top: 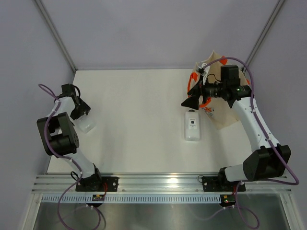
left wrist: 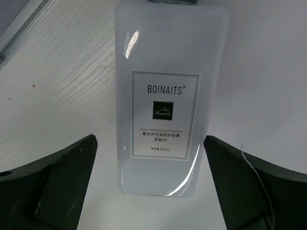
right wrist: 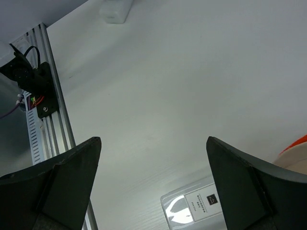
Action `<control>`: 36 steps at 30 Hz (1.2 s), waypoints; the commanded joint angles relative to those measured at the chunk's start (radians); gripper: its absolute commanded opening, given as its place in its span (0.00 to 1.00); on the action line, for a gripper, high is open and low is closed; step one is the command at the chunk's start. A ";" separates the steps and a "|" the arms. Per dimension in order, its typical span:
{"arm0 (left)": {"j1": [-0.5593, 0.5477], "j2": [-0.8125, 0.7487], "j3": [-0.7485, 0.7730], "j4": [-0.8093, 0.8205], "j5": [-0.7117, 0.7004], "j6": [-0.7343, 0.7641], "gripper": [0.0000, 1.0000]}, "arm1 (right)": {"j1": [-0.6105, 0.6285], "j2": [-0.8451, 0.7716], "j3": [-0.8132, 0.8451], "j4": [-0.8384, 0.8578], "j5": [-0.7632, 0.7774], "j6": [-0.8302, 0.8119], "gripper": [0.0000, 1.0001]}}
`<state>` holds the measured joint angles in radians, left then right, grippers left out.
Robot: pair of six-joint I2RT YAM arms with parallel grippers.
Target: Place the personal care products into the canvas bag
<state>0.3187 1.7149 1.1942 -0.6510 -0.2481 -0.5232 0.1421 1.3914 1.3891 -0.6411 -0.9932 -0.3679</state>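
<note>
Left end effector [left wrist: 149, 140] gapes wide astride the flat white bottle [left wrist: 169, 86]; right end effector [right wrist: 153, 140] gapes empty.

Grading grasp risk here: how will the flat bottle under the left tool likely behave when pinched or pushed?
The bottle lies on its broad face, so it would probably slide rather than roll. Its glossy skin shows glare, so it may slip in the left tool. It looks like rigid plastic, so it is likely not fragile.
</note>
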 commanded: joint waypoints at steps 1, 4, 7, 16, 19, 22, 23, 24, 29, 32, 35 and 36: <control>0.005 0.092 0.027 0.016 0.036 0.064 0.99 | 0.059 -0.014 -0.041 0.069 -0.050 0.011 0.99; 0.008 0.146 0.047 0.030 0.090 0.106 0.99 | 0.080 -0.017 -0.070 0.075 -0.053 -0.005 1.00; 0.010 0.178 0.036 0.040 0.128 0.120 0.99 | 0.083 -0.019 -0.085 0.075 -0.059 -0.014 0.99; 0.033 0.121 0.004 0.068 0.281 0.134 0.40 | 0.082 -0.032 -0.119 0.092 -0.074 -0.014 0.99; 0.028 0.036 -0.053 0.138 0.442 0.155 0.15 | 0.082 -0.057 -0.145 0.129 -0.049 0.009 0.99; -0.009 -0.061 -0.111 0.208 0.600 0.179 0.01 | 0.082 -0.116 -0.205 0.263 0.025 0.102 0.99; -0.029 -0.086 -0.120 0.215 0.631 0.184 0.00 | 0.082 -0.123 -0.213 0.299 0.022 0.112 1.00; -0.083 -0.112 -0.145 0.244 0.668 0.193 0.00 | 0.080 -0.126 -0.216 0.299 0.013 0.121 1.00; -0.313 -0.318 -0.254 0.484 0.935 0.138 0.00 | 0.097 0.021 -0.101 0.132 -0.090 0.234 0.80; -0.484 -0.392 -0.306 0.646 1.018 0.069 0.00 | 0.142 0.028 -0.125 0.178 0.060 0.344 0.80; -0.637 -0.413 -0.332 0.811 1.050 0.009 0.00 | 0.165 0.024 -0.160 0.262 0.165 0.548 0.92; -0.671 -0.410 -0.337 0.842 1.038 -0.010 0.00 | 0.181 0.024 -0.179 0.282 0.183 0.605 0.98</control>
<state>-0.2626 1.3594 0.8604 -0.1261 0.6411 -0.4500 0.2901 1.4292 1.2293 -0.4450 -0.9215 0.0029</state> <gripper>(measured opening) 0.776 0.935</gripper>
